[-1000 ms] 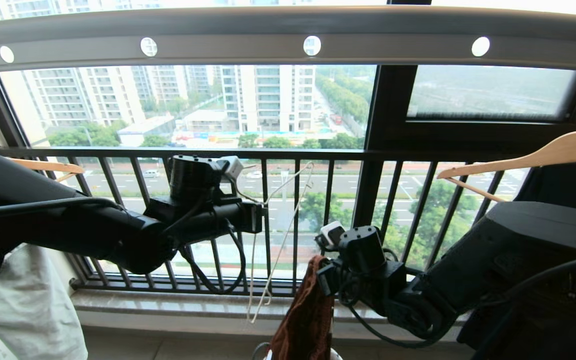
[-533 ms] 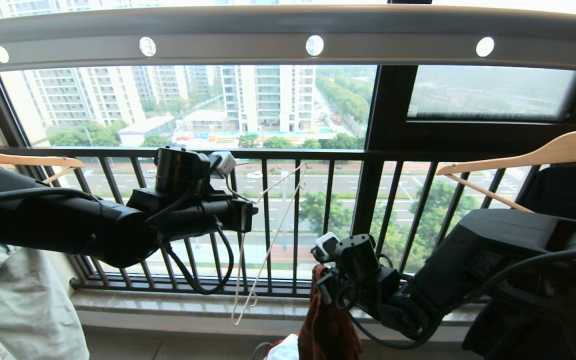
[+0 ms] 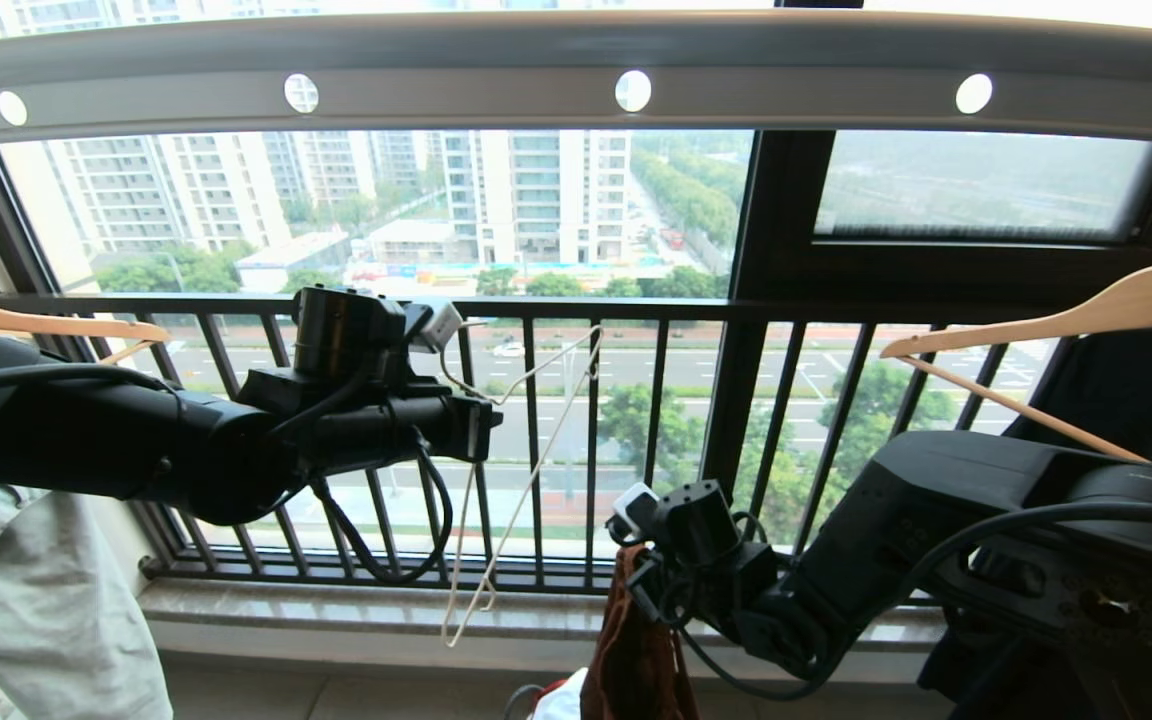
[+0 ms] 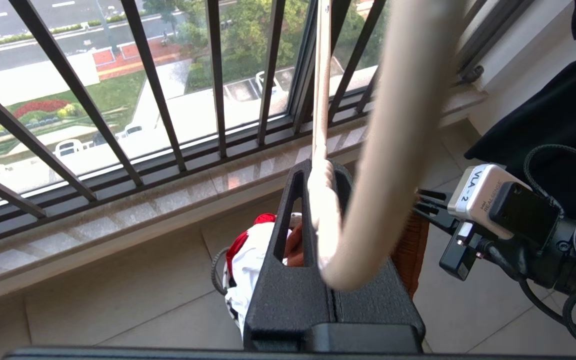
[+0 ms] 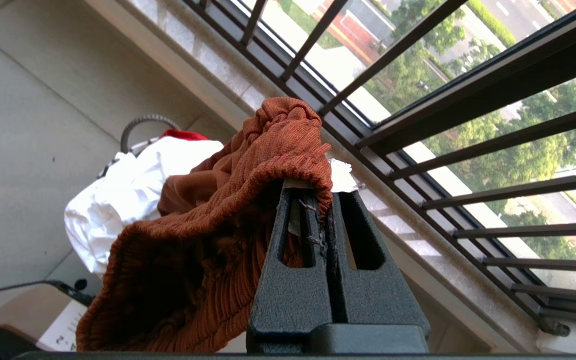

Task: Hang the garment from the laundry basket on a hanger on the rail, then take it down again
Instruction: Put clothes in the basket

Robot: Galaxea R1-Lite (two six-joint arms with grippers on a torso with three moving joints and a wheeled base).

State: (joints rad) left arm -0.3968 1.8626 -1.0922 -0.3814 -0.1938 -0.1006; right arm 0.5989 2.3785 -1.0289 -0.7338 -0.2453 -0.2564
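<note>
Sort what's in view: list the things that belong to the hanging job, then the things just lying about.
In the job:
- rust-brown shorts, clamped in the right gripper
- wire hanger, clamped in the left gripper
- grey rail
- laundry basket

Just about:
- wooden hangers
- white cloth
- pale denim garment
- window railing

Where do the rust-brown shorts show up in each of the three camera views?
Head view: the rust-brown shorts hang at bottom centre from the right gripper.
Left wrist view: only a strip of the shorts shows, behind the left gripper and the cream wire hanger.
Right wrist view: the shorts fill the centre, waistband pinched in the shut jaws.
Shared landmark: the black window railing.
</note>
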